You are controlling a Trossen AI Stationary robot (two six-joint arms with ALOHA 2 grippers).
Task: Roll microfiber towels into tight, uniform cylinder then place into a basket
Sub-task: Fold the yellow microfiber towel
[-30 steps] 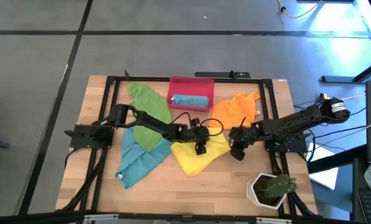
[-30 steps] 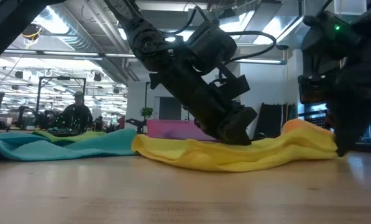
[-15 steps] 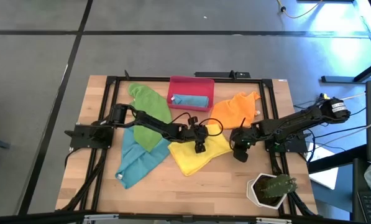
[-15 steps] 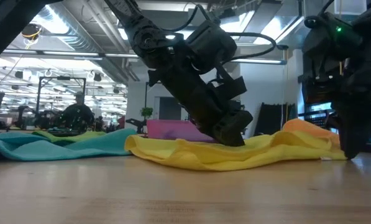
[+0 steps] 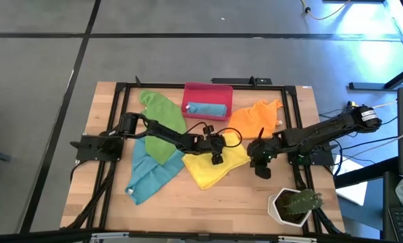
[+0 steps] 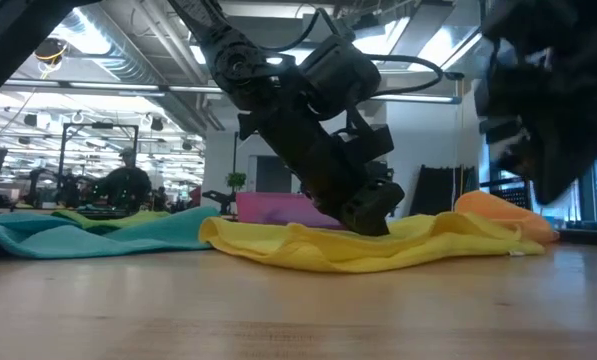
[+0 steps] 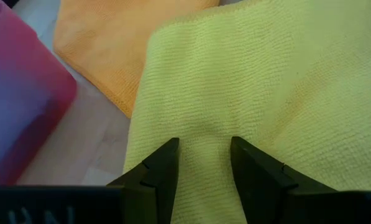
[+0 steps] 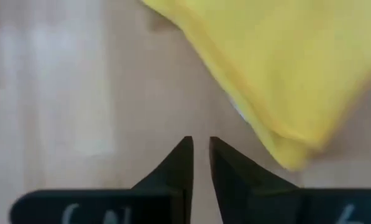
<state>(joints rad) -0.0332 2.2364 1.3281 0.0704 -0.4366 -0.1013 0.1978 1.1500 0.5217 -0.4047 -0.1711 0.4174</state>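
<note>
The yellow towel [image 5: 211, 170] lies crumpled on the table's middle. My left gripper [image 5: 217, 159] stands on its far part, slanting down from the left, its fingers apart with cloth between them [image 7: 204, 146]. My right gripper [image 5: 262, 172] hangs above bare wood just off the towel's right corner [image 8: 291, 149]. Its fingers [image 8: 199, 142] are a narrow gap apart with nothing between them. The red-pink basket [image 5: 207, 91] at the far middle holds a rolled teal towel [image 5: 206, 109]. Green [image 5: 162, 115], teal [image 5: 147, 177] and orange [image 5: 255, 116] towels lie spread around. My left gripper has both fingertips [image 7: 166, 158] set down on the yellow towel's top surface [image 7: 204, 124], near its far edge. It comes slanting down from the table's left. The towel lies on the table under it; whether a fold is gathered between the fingers, I cannot tell.
A white pot with a green plant [image 5: 294, 204] stands at the near right corner. A black frame [image 5: 120, 94] runs around the table top. Bare wood shows along the near edge [image 5: 208, 212]. In the low view a person sits far off in the room [image 6: 126, 180].
My right gripper has risen from the table at the yellow towel's right end and now hangs clear above it. The towel's right end lies loose on the table. My left gripper has stayed on the towel, tipping slightly.
</note>
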